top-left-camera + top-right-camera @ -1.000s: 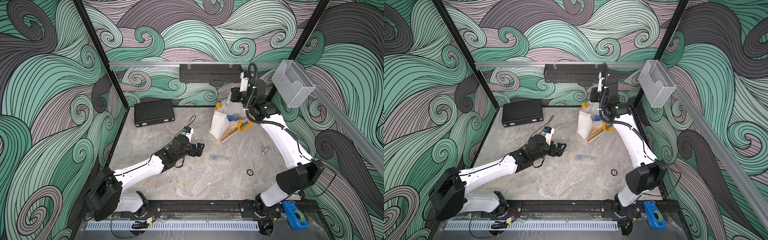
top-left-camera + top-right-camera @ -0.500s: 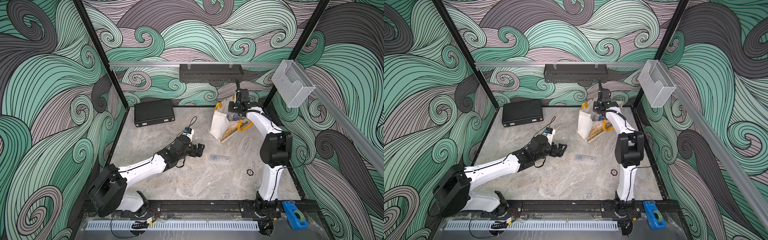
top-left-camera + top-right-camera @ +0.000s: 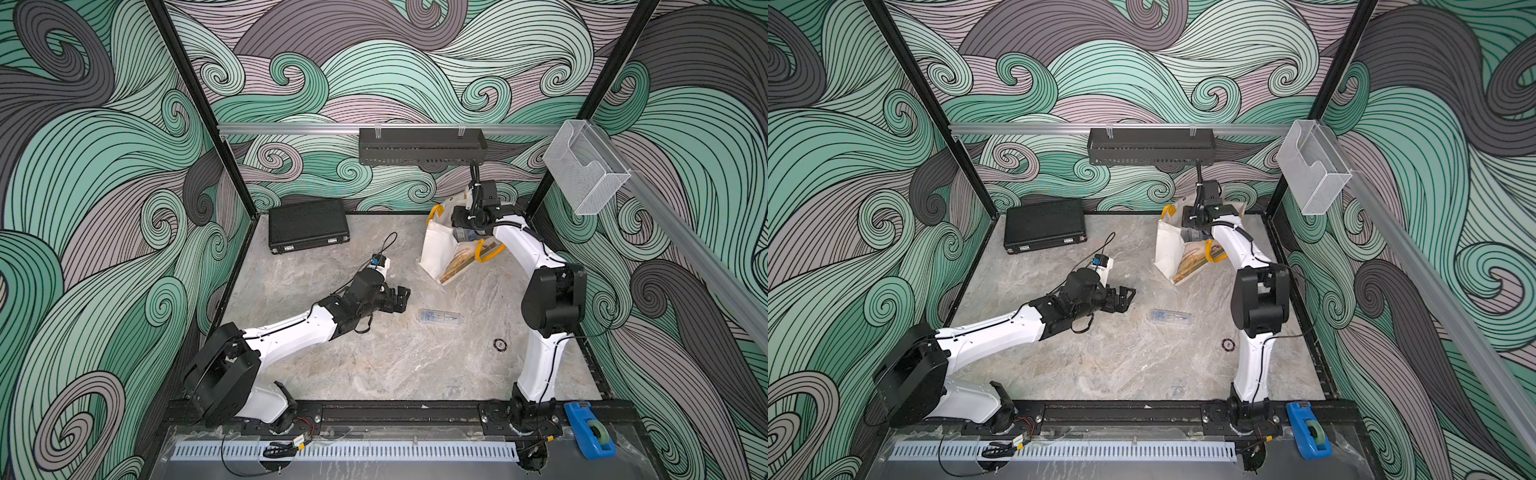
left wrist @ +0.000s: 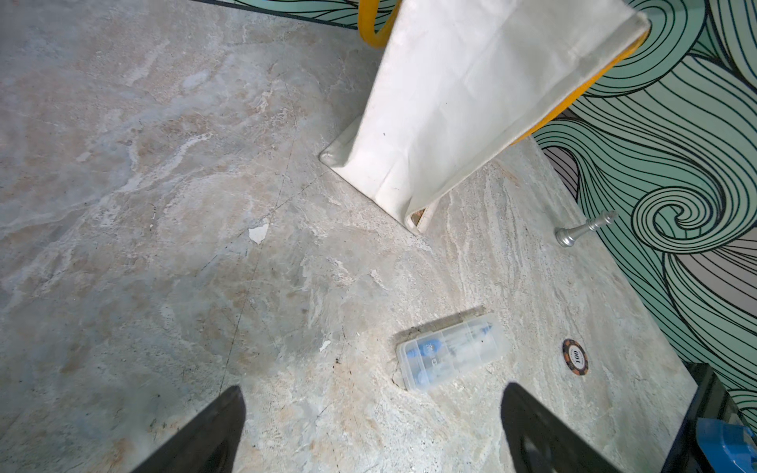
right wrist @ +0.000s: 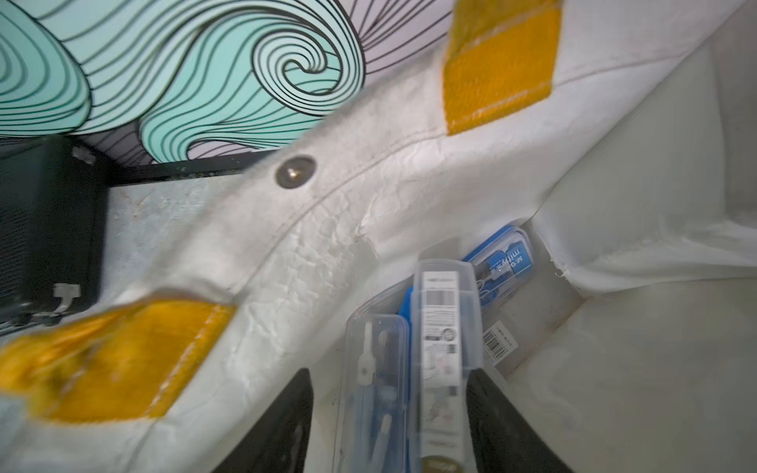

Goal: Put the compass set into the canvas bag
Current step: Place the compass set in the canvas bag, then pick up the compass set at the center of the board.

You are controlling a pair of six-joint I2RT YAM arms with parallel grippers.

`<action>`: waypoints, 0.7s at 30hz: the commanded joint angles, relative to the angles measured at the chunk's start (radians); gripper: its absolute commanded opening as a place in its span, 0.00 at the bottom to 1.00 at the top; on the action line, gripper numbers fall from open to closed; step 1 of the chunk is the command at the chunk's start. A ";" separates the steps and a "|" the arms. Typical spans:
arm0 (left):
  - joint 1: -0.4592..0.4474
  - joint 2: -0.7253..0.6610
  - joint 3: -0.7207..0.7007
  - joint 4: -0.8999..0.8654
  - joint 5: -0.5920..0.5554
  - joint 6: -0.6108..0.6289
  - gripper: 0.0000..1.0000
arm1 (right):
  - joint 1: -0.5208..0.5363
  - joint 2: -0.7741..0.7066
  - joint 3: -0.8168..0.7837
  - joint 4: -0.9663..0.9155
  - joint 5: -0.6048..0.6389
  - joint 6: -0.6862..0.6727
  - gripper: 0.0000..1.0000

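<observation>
The off-white canvas bag (image 3: 436, 249) (image 3: 1168, 249) with yellow handles stands at the back right, mouth up. My right gripper (image 3: 466, 222) (image 3: 1194, 224) reaches into that mouth. In the right wrist view the right gripper (image 5: 389, 374) is open, and a clear compass set case (image 5: 444, 348) stands between the jaws with a gap on one side. Another blue-labelled case (image 5: 504, 262) lies deeper in the bag (image 5: 368, 184). A further clear compass set (image 3: 438, 318) (image 3: 1170, 319) (image 4: 450, 352) lies on the table. My left gripper (image 3: 402, 297) (image 3: 1126, 297) (image 4: 372, 389) hovers open just left of it, holding nothing.
A black briefcase (image 3: 307, 224) lies at the back left. A poker chip (image 3: 500, 344) and a silver chess piece (image 4: 581, 229) sit right of the loose case. A black wall tray (image 3: 422, 145) and a clear holder (image 3: 582, 174) hang on the walls. A blue tape dispenser (image 3: 590, 428) sits on the front rail.
My right gripper came down from above the bag into its mouth, and its jaws have parted around the case. The left arm has barely moved.
</observation>
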 commanded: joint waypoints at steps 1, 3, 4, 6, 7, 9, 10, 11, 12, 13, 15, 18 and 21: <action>0.005 0.033 0.043 -0.008 -0.012 0.025 0.97 | 0.005 -0.136 -0.040 0.060 -0.051 -0.034 0.64; 0.005 0.039 0.044 -0.001 -0.018 0.026 0.97 | 0.008 -0.199 -0.093 0.101 -0.072 -0.047 0.65; 0.006 0.042 0.044 0.003 -0.023 0.024 0.97 | 0.010 -0.232 -0.123 0.124 -0.083 -0.056 0.65; 0.008 0.046 0.044 0.006 -0.030 0.020 0.97 | 0.016 -0.294 -0.176 0.164 -0.111 -0.075 0.66; 0.009 0.048 0.044 0.008 -0.033 0.018 0.97 | 0.022 -0.325 -0.203 0.179 -0.131 -0.087 0.67; 0.014 0.048 0.042 0.009 -0.044 0.010 0.97 | 0.037 -0.378 -0.249 0.190 -0.174 -0.102 0.67; 0.016 0.046 0.040 0.012 -0.047 0.008 0.97 | 0.050 -0.406 -0.274 0.193 -0.199 -0.112 0.67; 0.020 0.043 0.036 0.018 -0.050 0.005 0.97 | 0.065 -0.427 -0.296 0.194 -0.223 -0.125 0.67; 0.023 0.038 0.028 0.025 -0.053 0.001 0.98 | 0.086 -0.454 -0.320 0.193 -0.249 -0.145 0.67; 0.027 0.034 0.021 0.034 -0.057 -0.004 0.97 | 0.114 -0.482 -0.346 0.193 -0.266 -0.167 0.67; 0.035 0.018 0.004 0.049 -0.069 -0.015 0.97 | 0.171 -0.535 -0.412 0.200 -0.283 -0.235 0.69; 0.049 -0.021 -0.023 0.055 -0.091 -0.021 0.97 | 0.259 -0.611 -0.515 0.202 -0.311 -0.331 0.73; 0.059 -0.056 -0.048 0.044 -0.128 -0.021 0.98 | 0.315 -0.666 -0.608 0.181 -0.368 -0.387 0.75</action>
